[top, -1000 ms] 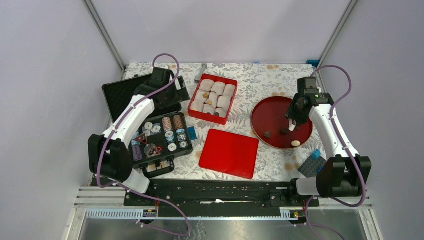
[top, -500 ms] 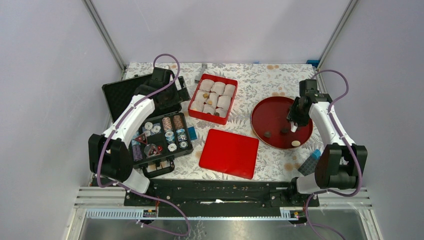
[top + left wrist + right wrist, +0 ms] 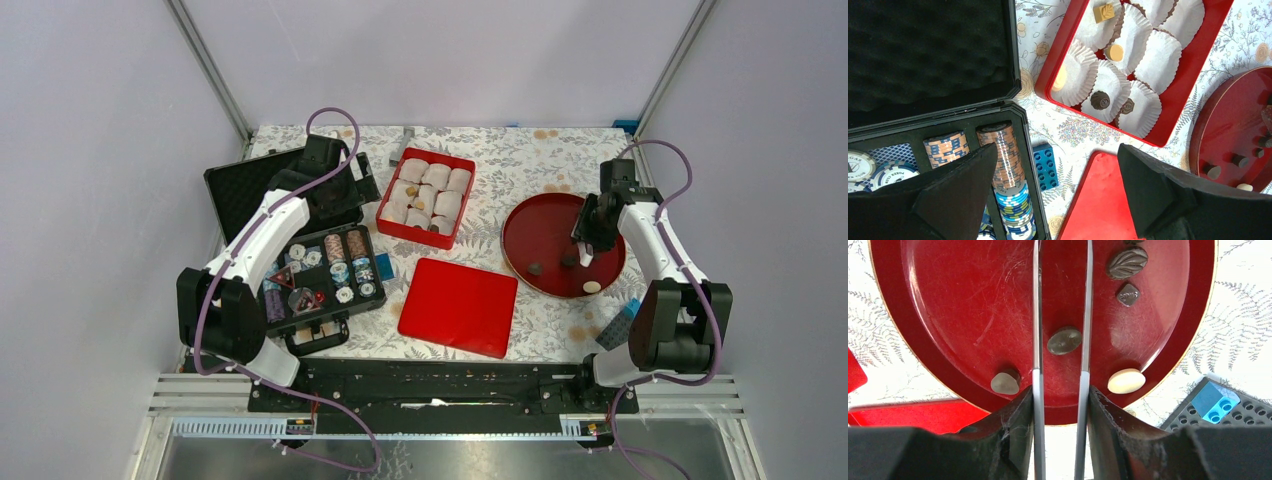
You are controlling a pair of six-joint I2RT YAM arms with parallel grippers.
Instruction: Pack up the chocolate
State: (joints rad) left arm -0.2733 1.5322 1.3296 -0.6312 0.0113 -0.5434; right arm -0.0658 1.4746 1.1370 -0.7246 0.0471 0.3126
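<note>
Chocolate (image 3: 1064,340), one dark round piece, lies on the red plate (image 3: 948,315) between our right fingers (image 3: 1037,315), half spread, not pinching. It sits nearer one blade, so closing may skid it across the slick plate. Left fingers (image 3: 958,195) gape wide, holding nothing.

**Open gripper hanging over box, case and plate**

The left gripper (image 3: 1058,152) is hanging over the flowered bench (image 3: 1068,132) with its jaws spread wide and nothing between them. Beyond it, a red box (image 3: 1050,82) is holding white paper cups (image 3: 1160,55). Several of the cups are carrying chocolate (image 3: 1100,100), tan pieces farther up and dark brown ones at the near corner. To the left a black case (image 3: 1018,125) is lying open, with stacks of striped chips (image 3: 1000,155) standing in its slots. A blue brick (image 3: 1044,165) is lying just beside the case. A flat red lid (image 3: 1098,200) is showing near the right finger. At the right edge a round red plate (image 3: 1228,115) is carrying more small pieces.
</note>
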